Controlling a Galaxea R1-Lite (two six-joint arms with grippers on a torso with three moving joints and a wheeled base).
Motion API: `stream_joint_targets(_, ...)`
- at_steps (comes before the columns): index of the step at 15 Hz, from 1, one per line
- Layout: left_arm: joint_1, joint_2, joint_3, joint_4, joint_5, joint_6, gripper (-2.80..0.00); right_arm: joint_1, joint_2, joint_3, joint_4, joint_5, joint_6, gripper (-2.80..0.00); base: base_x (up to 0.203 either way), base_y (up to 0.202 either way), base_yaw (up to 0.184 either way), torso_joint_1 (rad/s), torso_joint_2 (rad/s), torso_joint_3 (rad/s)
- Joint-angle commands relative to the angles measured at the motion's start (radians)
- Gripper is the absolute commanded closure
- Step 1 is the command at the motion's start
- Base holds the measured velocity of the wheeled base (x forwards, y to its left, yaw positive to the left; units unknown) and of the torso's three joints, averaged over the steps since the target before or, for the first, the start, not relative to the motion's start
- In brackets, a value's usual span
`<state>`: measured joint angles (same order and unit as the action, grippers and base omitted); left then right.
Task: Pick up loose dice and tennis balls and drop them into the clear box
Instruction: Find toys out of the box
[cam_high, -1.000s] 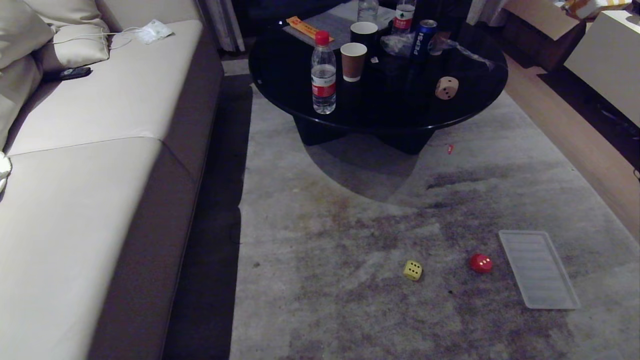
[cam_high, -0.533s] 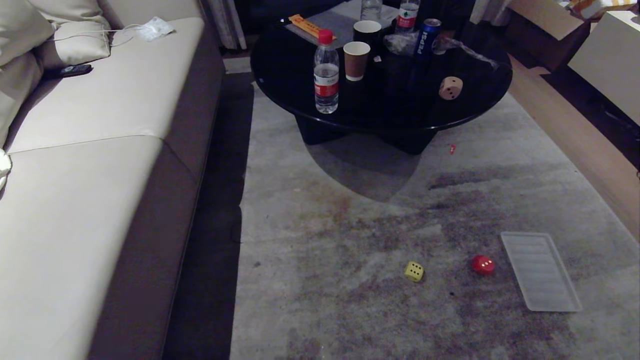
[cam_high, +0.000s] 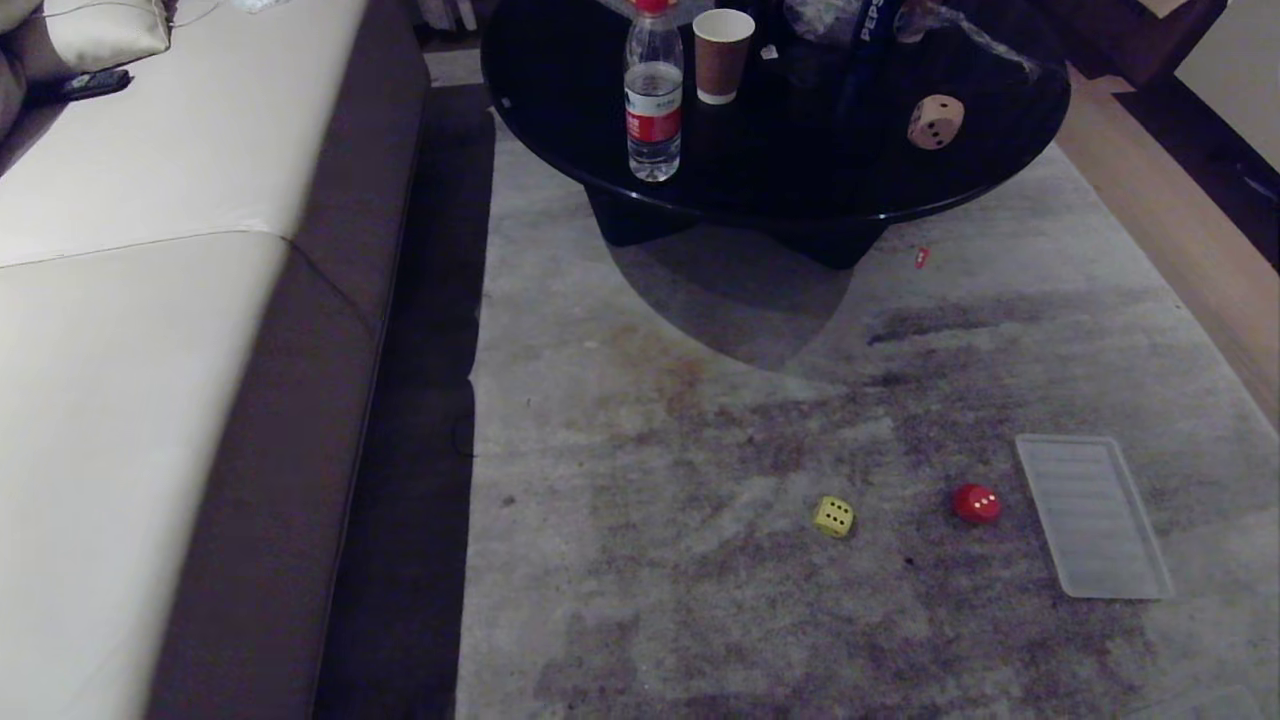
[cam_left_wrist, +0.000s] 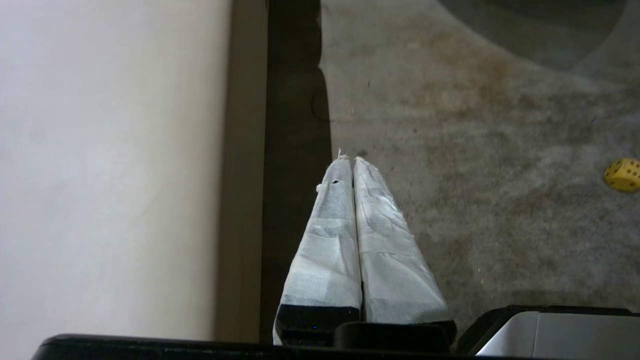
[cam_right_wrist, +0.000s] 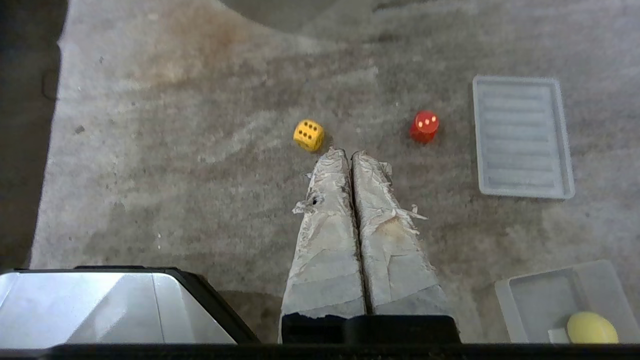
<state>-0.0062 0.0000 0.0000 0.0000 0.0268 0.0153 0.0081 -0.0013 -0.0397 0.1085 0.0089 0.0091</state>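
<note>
The yellow die (cam_high: 833, 517) and the red die (cam_high: 976, 503) are lying apart on the rug (cam_high: 700, 450), the red one near the flat ribbed lid (cam_high: 1093, 515). The cream die (cam_high: 936, 121) is sitting on the round black bench (cam_high: 560, 90), showing in the head view only. The right wrist view alone is showing the clear box (cam_right_wrist: 530, 295) holding a tennis ball (cam_right_wrist: 592, 328). The left gripper (cam_left_wrist: 352, 161) and right gripper (cam_right_wrist: 348, 154) are hanging over the rug, jaws pressed together, pinching nothing.
</note>
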Motion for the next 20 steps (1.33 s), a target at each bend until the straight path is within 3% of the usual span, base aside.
stream_joint_targets(1, 0.000, 0.002, 0.002, 0.000, 0.001, -0.001, 0.00, 0.000, 0.001, 0.000, 0.000, 0.000, 0.000, 0.00, 0.000, 0.000, 0.000, 0.002, 0.01, -0.200)
stream_joint_targets(20, 0.000, 0.002, 0.002, 0.000, 0.002, -0.003, 0.00, 0.000, 0.001, 0.000, 0.001, -0.001, 0.002, 0.00, 0.000, 0.000, 0.000, 0.002, 0.00, -0.198)
